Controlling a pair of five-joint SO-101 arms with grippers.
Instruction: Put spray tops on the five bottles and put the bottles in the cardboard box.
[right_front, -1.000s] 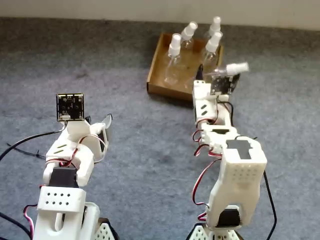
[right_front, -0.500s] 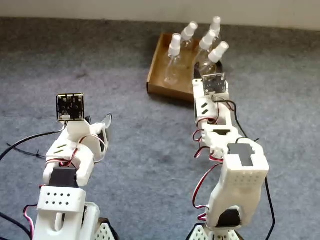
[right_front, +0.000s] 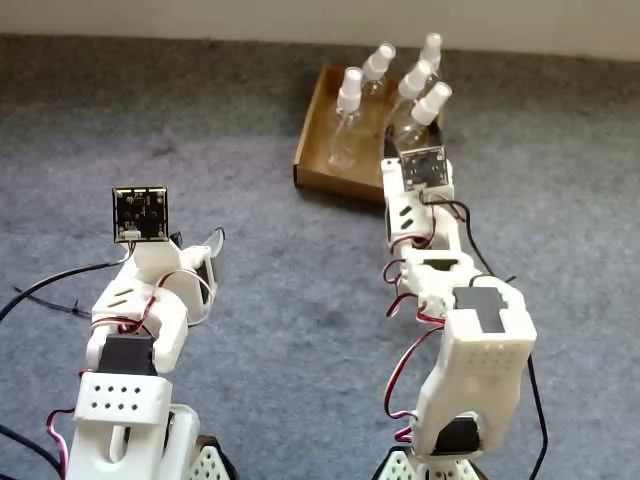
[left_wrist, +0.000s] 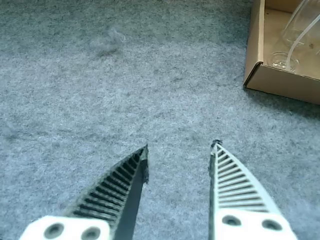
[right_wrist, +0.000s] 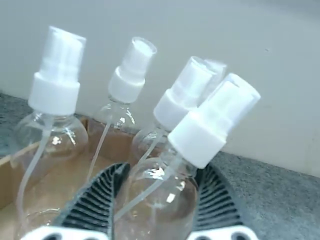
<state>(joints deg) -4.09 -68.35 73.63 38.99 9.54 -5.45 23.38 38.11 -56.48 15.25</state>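
grey carpeted surface (right_front: 200, 130) with a pale wall behind. at its far side, a cardboard box (right_front: 312, 140) holds four standing bottles (right_front: 346, 120) with spray tops on. the right gripper (right_wrist: 156, 200) is clamped around the fifth bottle (right_wrist: 172, 170), held tilted between its jaws over the box's near right corner, close to its neighbours. released while leaning, it would likely tip or knock the others. the left gripper (left_wrist: 180, 146) hangs partly open above bare carpet.
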